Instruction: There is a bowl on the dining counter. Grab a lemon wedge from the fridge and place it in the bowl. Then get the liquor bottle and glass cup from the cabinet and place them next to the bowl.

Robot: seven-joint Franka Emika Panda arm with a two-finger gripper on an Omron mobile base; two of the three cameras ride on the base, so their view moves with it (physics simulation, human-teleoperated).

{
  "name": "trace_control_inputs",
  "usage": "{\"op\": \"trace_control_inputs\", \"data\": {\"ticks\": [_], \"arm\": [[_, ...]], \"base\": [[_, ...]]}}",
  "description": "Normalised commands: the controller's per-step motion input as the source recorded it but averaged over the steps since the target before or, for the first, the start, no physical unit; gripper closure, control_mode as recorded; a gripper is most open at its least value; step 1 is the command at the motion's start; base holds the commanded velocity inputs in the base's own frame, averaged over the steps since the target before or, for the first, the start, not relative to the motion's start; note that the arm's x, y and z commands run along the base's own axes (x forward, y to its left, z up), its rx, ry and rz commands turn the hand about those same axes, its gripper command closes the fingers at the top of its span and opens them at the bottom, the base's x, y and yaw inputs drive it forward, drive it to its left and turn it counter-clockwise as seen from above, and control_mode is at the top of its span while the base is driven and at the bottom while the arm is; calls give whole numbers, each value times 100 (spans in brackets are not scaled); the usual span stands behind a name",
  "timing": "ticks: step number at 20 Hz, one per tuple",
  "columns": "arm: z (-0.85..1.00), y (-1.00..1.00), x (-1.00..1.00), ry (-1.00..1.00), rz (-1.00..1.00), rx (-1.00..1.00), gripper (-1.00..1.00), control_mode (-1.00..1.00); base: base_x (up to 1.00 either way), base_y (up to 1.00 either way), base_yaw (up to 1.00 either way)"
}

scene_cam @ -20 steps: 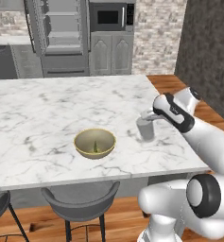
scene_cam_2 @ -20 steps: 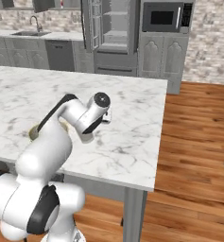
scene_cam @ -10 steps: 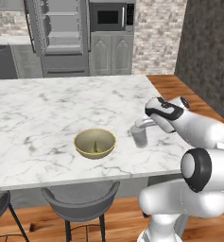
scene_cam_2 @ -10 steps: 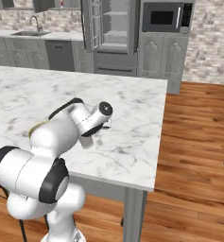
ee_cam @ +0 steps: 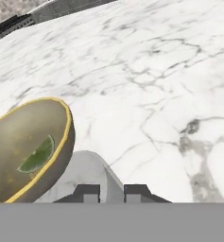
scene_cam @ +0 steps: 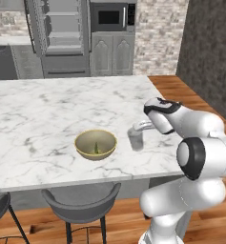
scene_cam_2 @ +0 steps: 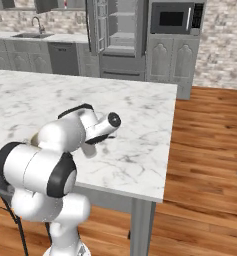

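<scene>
Marble counter [scene_cam: 47, 105] bearing an olive-tan bowl [scene_cam: 96, 144] near its front edge, wedge [scene_cam: 96, 148] lying inside. Just right of the bowl, apart from it, a translucent grey cup [scene_cam: 136, 138] held tilted by the gripper. Gripper [scene_cam: 139, 127] at the cup's rim, jaws narrowly set and clamped on the cup wall. Seen from the hand: bowl [ee_cam: 30, 146] at left with the green wedge [ee_cam: 38, 157] on its inner slope, cup rim [ee_cam: 92, 175] between the fingertips [ee_cam: 87, 193]. Fridge [scene_cam: 57, 38] at the back with doors open. Stool [scene_cam: 81, 207] under the counter's front edge.
</scene>
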Motion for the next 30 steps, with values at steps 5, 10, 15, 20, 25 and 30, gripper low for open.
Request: {"op": "trace_control_inputs", "data": {"ticks": [5,10,15,20,25,30], "arm": [[-27,14,23,0,4,3,100,-100],[-28,9,35,0,1,1,100,-100],[-22,0,34,0,0,0,100,-100],[-19,0,27,0,0,0,100,-100],[-11,3,4,-1,0,0,100,-100],[0,23,-21,-5,0,0,100,-100]], "base": [[0,0,0],[0,0,0],[0,0,0],[0,0,0],[0,0,0],[0,0,0]]}}
